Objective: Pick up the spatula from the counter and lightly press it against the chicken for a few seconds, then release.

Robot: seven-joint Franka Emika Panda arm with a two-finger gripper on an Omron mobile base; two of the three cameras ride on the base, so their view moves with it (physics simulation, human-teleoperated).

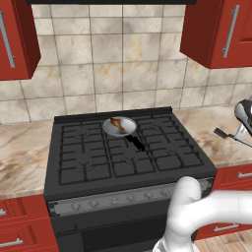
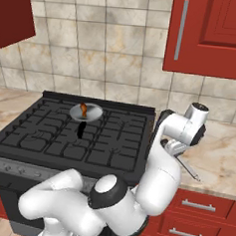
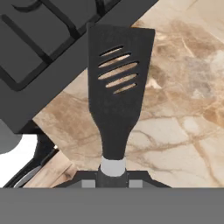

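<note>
As the claw point(image 3: 113, 182) is closed on the handle of the spatula point(image 3: 116, 87), low over the counter point(image 3: 183, 109) right of the stove point(image 1: 128, 152), a level lift is advised before the chicken point(image 1: 116, 124) in the far pan point(image 1: 128, 127) is approached.

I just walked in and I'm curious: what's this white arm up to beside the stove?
The robot arm's tool is closed on the handle end of a black slotted spatula, at the marble counter right of the stove. A piece of chicken sits in a small pan toward the back of the stove, not yet touched. Pressing it likely comes next.
</note>
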